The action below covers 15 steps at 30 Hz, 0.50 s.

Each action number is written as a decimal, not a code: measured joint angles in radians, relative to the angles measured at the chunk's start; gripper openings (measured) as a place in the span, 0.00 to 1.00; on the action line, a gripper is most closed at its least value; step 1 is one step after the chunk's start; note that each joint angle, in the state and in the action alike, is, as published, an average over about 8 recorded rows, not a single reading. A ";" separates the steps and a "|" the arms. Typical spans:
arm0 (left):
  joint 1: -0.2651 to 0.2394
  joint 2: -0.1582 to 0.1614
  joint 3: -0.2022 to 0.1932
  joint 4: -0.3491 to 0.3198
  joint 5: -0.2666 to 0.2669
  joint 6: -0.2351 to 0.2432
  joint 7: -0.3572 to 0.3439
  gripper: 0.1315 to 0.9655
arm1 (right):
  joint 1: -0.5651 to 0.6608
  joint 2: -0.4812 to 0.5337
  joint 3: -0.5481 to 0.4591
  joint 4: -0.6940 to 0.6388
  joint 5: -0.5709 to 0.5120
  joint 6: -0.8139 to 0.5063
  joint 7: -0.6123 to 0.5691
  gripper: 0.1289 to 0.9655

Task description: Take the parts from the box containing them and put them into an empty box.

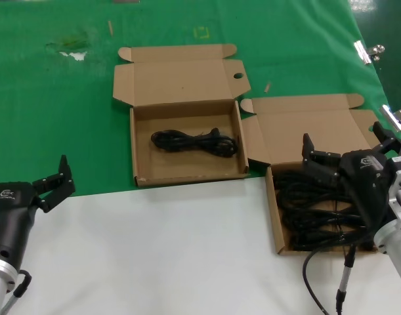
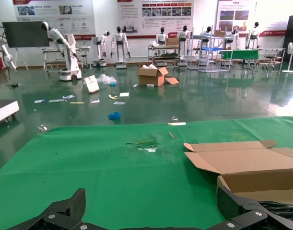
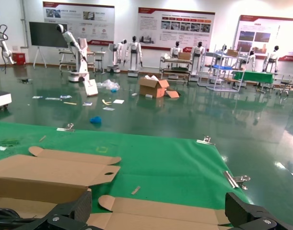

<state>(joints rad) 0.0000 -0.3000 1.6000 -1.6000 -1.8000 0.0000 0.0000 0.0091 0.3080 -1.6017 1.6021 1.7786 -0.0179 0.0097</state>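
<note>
Right hand (image 1: pixel 348 152) hovers over the near-right box (image 1: pixel 274 216), its two black fingers spread wide with nothing between them. Below it that box holds a heap of black cords (image 1: pixel 312 213); the fingers are clear of them. Left hand (image 1: pixel 52 184) sits at the near left over the near edge of the green mat, fingers also spread wide and holding nothing, well apart from both boxes.

From the head view, the far box (image 1: pixel 138 147) lies on the green mat (image 1: pixel 56 98) with its lid folded back and a single cord bundle (image 1: pixel 195 142) inside. That bundle's long axis runs left to right across the box floor, roughly parallel to the lid hinge, with its thicker end toward the right wall.

Only the head view shows the contents of both boxes and both hands' positions. The left wrist view shows just the fingertips (image 2: pixel 64 211) of its hand, the green mat, and part of the far box with its lid (image 2: pixel 242 160) and some cord, seen low from the side, with a hall of other robots behind. The right wrist view shows its fingertips (image 3: pixel 72 211), both lids, the round hole (image 3: pixel 109 173) in one, and metal clips (image 3: pixel 237 179) at the mat's edge.
</note>
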 joint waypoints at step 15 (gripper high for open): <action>0.000 0.000 0.000 0.000 0.000 0.000 0.000 1.00 | 0.000 0.000 0.000 0.000 0.000 0.000 0.000 1.00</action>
<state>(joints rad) 0.0000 -0.3000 1.6000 -1.6000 -1.8000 0.0000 0.0000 0.0091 0.3080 -1.6017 1.6021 1.7786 -0.0179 0.0097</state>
